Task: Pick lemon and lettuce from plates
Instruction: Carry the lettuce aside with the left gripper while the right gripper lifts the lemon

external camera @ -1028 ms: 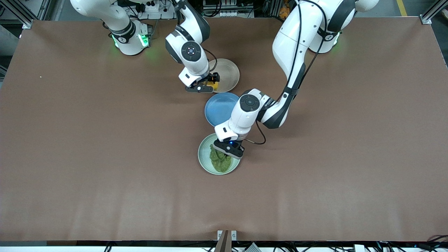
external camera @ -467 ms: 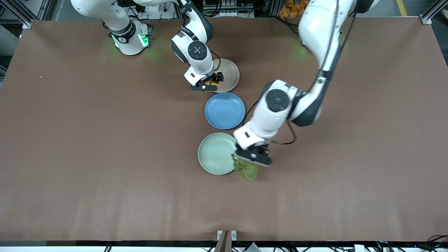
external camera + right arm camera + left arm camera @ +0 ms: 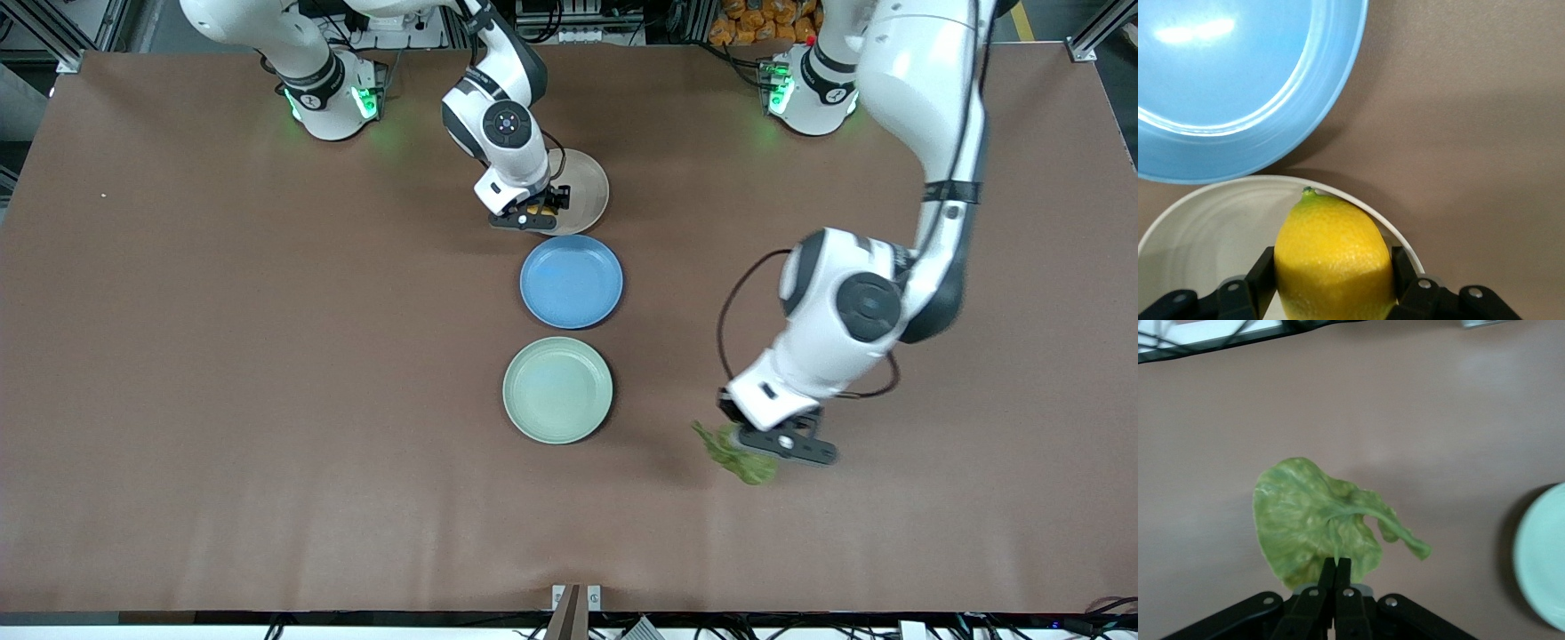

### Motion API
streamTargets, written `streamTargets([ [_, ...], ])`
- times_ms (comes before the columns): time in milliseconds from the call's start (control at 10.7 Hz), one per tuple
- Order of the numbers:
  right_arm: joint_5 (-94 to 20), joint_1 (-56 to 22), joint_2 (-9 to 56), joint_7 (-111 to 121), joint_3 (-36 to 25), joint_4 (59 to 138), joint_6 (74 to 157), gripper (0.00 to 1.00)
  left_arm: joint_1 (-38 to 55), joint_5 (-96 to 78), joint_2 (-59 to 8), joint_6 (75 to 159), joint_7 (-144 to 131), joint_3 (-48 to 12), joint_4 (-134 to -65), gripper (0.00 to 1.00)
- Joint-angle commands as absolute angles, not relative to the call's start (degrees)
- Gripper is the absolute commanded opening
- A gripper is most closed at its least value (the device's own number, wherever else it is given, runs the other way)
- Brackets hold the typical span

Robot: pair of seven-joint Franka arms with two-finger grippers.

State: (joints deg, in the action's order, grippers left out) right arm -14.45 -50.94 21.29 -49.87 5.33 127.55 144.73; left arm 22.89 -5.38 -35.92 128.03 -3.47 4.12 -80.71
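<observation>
Crinkled lettuce (image 3: 1313,528) now off mint plate (image 3: 557,390), pinched by left gripper (image 3: 1335,568); right gripper (image 3: 1335,270) apparently clamping lemon (image 3: 1333,257).

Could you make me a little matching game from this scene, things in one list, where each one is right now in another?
Things:
1. lemon
2. lettuce
3. mint green plate
4. blue plate

Places or states:
A. on the table between the other two plates
B. gripped by the right gripper over the beige plate
C. hanging from the left gripper, over bare table
D. nothing on it, nearest the front camera

Pairs: 1-B, 2-C, 3-D, 4-A
</observation>
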Motion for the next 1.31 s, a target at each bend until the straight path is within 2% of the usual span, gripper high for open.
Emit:
streamTargets([
  [0,-15.1,-51.6,19.3,-52.0,4.8,127.2,144.1,0.02,18.6,-6.5,-36.3,127.6,2.5,3.6,-82.0,0.00],
  [280,-15.0,-49.1,15.0,-51.8,4.0,126.9,140.8,0.02,15.6,-8.7,-38.7,127.6,5.2,3.1,-83.8,0.00],
  [374,-14.7,-47.5,14.4,-51.5,3.9,126.3,140.5,0.01,14.9,-8.8,-39.3,127.6,5.2,3.0,-83.8,0.08],
  [467,-14.2,-45.5,14.5,-50.9,3.8,125.6,140.7,0.01,14.5,-8.7,-39.8,127.6,5.3,3.1,-84.0,0.25],
  [654,-12.7,-39.6,14.5,-45.8,3.1,125.4,140.5,0.01,12.4,-8.8,-40.4,127.6,8.1,3.0,-84.0,0.46],
  [748,-12.6,-36.3,14.5,-42.2,2.9,125.4,139.8,0.01,12.3,-8.9,-40.4,127.6,8.3,3.0,-84.0,0.99],
  [1215,-11.2,-18.2,15.1,-16.4,0.1,124.6,136.1,0.03,10.8,-8.0,-35.7,124.5,7.8,3.4,-83.4,1.00],
])
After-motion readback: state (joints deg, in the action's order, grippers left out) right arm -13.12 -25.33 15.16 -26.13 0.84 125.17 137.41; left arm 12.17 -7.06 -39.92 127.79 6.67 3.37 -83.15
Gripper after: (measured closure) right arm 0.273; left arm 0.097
